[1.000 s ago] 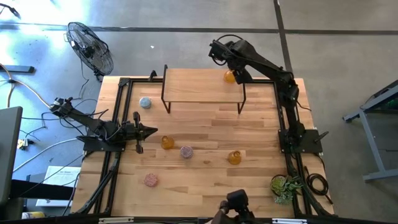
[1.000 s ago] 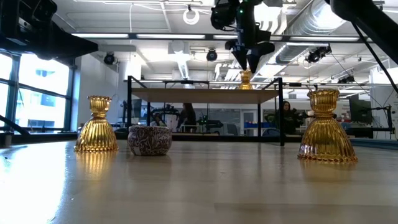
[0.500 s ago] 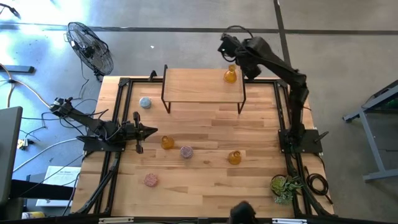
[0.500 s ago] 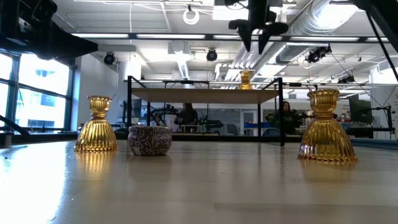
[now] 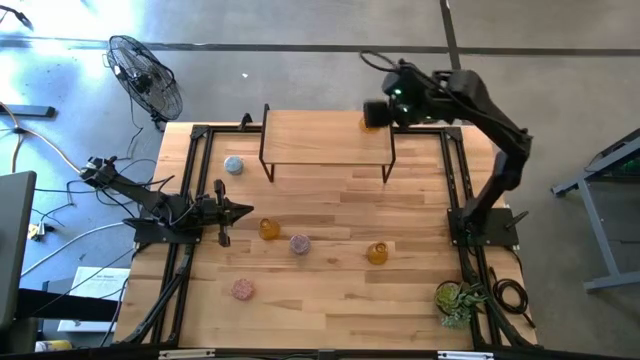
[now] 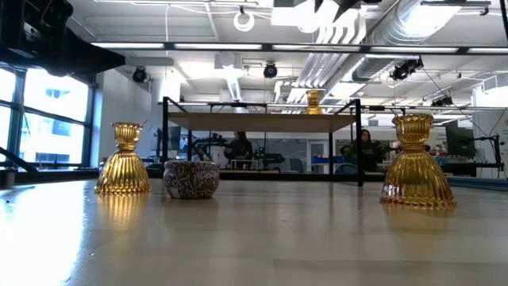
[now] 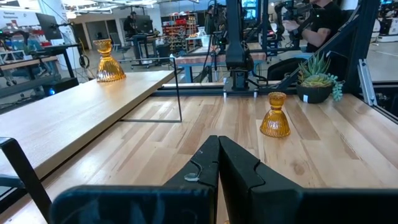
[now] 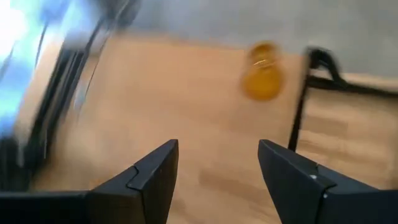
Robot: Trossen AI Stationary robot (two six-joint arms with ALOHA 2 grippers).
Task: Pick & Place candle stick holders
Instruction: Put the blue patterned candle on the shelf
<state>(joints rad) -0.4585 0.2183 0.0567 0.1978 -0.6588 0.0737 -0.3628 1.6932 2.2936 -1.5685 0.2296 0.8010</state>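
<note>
An amber candle stick holder (image 5: 369,122) stands upright on its base at the right end of a raised wooden shelf (image 5: 325,138). It also shows in the low view (image 6: 314,101) and the right wrist view (image 8: 262,73). My right gripper (image 8: 217,169) hangs open high above and beside it, tilted down, with nothing between its fingers. Two more amber holders (image 5: 269,229) (image 5: 377,253), two pink ones (image 5: 299,243) (image 5: 242,290) and a pale blue one (image 5: 233,165) stand on the table. My left gripper (image 5: 246,210) rests shut and level at the table's left side.
The shelf stands on thin black metal legs (image 5: 390,160) at the table's far side. Black frame rails (image 5: 455,190) run along the left and right edges. A green potted plant (image 5: 458,300) sits at the near right corner. A fan (image 5: 146,76) stands on the floor beyond the far left corner.
My right gripper has risen from just above the amber holder on the shelf, out past the top of the low view. It has drawn back toward the table's near side and rolled about its own axis. The holder stays upright on the shelf.
</note>
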